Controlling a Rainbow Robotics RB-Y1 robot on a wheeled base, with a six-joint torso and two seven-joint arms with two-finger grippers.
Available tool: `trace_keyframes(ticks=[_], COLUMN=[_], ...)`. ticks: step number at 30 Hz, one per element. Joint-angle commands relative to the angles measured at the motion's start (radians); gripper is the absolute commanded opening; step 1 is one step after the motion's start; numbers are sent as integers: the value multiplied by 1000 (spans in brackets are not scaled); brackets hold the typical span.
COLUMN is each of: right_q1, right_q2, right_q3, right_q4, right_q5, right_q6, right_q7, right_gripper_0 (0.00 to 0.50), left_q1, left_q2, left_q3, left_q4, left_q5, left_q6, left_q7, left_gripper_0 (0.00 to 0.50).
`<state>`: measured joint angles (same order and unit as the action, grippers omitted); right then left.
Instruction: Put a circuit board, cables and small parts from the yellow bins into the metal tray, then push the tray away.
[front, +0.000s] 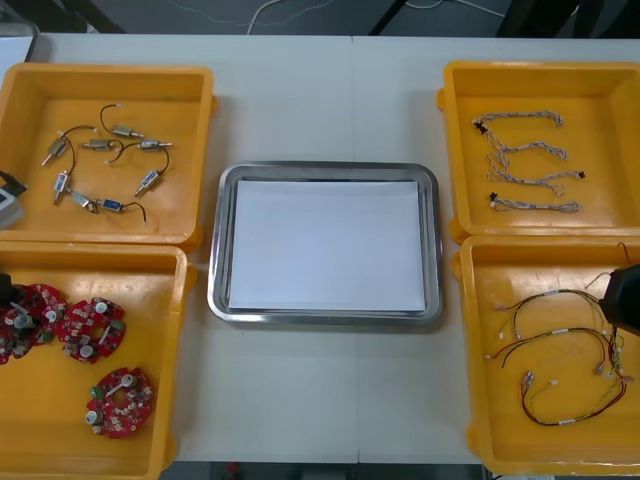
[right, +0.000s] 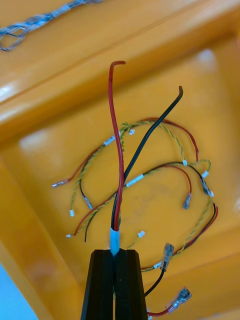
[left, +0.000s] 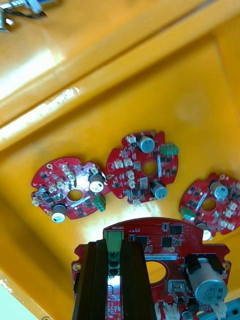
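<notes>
Both arms are reaching down at the near corners of the table, one on each side.

The left gripper is over the near-left bin, right at the table's left edge in the front view. Its fingers are squeezed onto the green connector at the rim of the held board, a round red one. Three loose boards lie flat on the bin floor past the fingertips, in a rough row. The held board is off the floor.

The right gripper is over the near-right bin, poking in from the right edge in the front view. It's pinching the held cable right at its pale sleeve, fingers nearly together with just the cable between them. From the fingertips a red strand and a black strand stick out, with curled free ends hanging above the loose red and yellow cables tangled on the bin floor.

The metal tray sits in the middle of the table between the bins, white inside. The small metal parts are in the far-left bin, and the twisted cables are in the far-right one.
</notes>
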<state>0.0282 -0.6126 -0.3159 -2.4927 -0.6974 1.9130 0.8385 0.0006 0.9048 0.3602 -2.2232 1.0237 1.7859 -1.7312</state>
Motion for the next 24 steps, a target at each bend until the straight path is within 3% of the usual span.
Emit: trace_keyframes(ticks=[1, 9, 14, 24], right_q1=[-70, -99, -111, -143], right_q2=[-67, -141, -165, -197], right_q3=[-45, -45, -45, -40], right_q4=[-31, -31, -31, -32], right_q5=[-60, -171, -231, -327], right_q6=[7, 7, 7, 7], right_q7=[123, 327, 448, 573], right_gripper_0=[0, 0, 0, 0], left_q1=[-90, -225, -300, -452], left_q2=[62, 77, 131, 135], left_q3=[-50, -138, -254, -455], left_q4=[-30, -32, -36, -36], left_q5=[10, 19, 27, -11], left_q6=[23, 99, 73, 40], left_q7=[55, 259, 415, 676], left_gripper_0=[0, 0, 0, 0])
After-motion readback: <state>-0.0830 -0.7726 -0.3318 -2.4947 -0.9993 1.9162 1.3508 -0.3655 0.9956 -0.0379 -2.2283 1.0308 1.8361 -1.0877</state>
